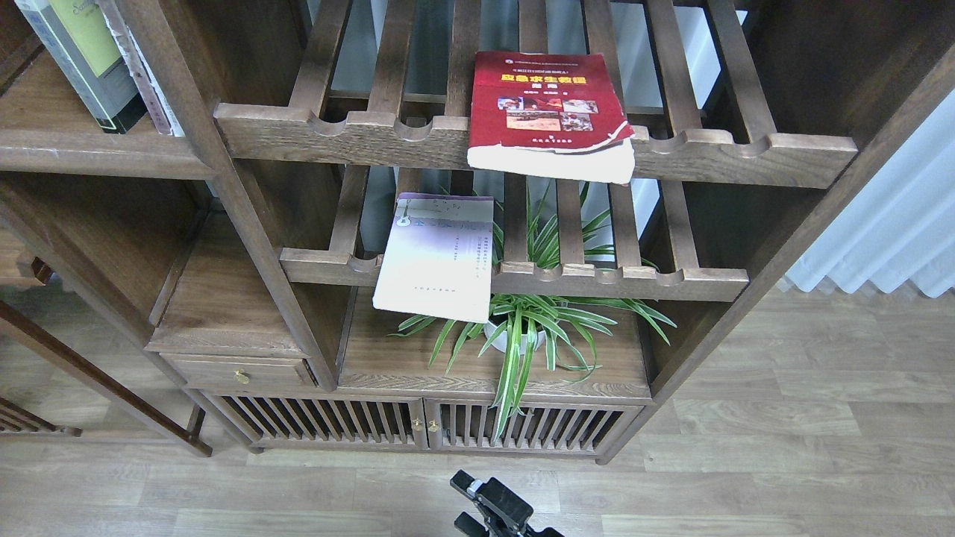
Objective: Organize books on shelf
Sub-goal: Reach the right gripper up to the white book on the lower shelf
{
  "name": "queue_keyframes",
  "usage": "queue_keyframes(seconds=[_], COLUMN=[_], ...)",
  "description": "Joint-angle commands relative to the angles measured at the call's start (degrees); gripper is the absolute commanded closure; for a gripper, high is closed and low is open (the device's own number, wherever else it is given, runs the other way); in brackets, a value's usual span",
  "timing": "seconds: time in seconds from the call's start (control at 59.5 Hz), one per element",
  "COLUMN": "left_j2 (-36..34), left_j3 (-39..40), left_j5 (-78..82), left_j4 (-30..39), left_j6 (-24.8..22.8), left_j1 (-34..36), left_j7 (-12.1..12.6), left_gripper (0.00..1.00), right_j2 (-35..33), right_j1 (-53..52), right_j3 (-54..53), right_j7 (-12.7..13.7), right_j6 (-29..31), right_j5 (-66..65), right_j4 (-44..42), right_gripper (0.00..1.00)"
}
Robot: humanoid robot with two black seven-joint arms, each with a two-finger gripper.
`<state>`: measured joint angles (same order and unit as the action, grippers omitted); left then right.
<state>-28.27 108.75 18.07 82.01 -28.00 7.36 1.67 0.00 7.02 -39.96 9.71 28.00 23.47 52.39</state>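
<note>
Lying flat on the upper slatted rack (522, 142), the thick red book (550, 112) shows a glossy cover with a yellow title and small photos; its near right corner curls up and its pale page block overhangs the rack's scalloped front rail. One level down, the thin lavender-white book (440, 257) rests on the lower slatted rack (597, 282), its matt cover tipped forward over that rail so that its near edge hangs in the air. Both racks are made of parallel dark wooden bars running front to back, with half-round notches cut in the front rails. At the upper left, a solid plank shelf (67, 142) of brown wood with a rounded front edge carries the black-bordered yellow-green book (82, 52) standing upright and leaning, with a paler volume (145, 71) just beside it on the right. Below the racks a spider plant (537, 328) in a white pot stands on a flat wooden ledge, its striped leaves rising behind the lower rack and drooping over slatted cabinet doors (425, 425) with small brass knobs. A small drawer (239, 371) sits to the left. Grey-brown wood-look planks cover the floor (783, 447), and a white pleated curtain (895, 216) hangs at the right. At the bottom edge one dark gripper (489, 507) pokes into view; which arm it belongs to and how its fingers stand cannot be told.
</note>
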Motion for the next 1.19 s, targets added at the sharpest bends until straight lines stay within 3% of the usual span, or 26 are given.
queue_keyframes(seconds=[0.0, 0.387, 0.723, 0.942, 1.177], left_j2=[0.9, 9.1, 12.3, 12.3, 12.3], left_j3=[-0.1, -4.2, -12.8, -13.0, -12.8], left_j5=[-0.5, -0.5, -0.5, -0.7, -2.9], left_j4=[-0.4, -0.8, -4.6, -8.0, -10.9], left_j6=[0.0, 0.0, 0.0, 0.0, 0.0], left_j1=[-2.1, -11.4, -20.7, -20.9, -21.2], left_j7=[0.0, 0.7, 0.6, 0.4, 0.4], left_gripper=[0.02, 0.0, 0.0, 0.0, 0.0], right_j2=[0.0, 0.0, 0.0, 0.0, 0.0], right_j1=[-0.8, -1.1, -11.5, -16.0, -17.0], right_j3=[-0.8, -0.8, -0.8, -0.9, -1.1], right_j7=[-0.1, 0.0, -0.7, -2.4, -2.5], right_j6=[0.0, 0.0, 0.0, 0.0, 0.0], right_j5=[-0.1, -0.3, -0.2, -0.2, -0.2], right_j4=[-0.3, -1.2, -3.9, -2.3, 3.3], right_gripper=[0.0, 0.0, 0.0, 0.0, 0.0])
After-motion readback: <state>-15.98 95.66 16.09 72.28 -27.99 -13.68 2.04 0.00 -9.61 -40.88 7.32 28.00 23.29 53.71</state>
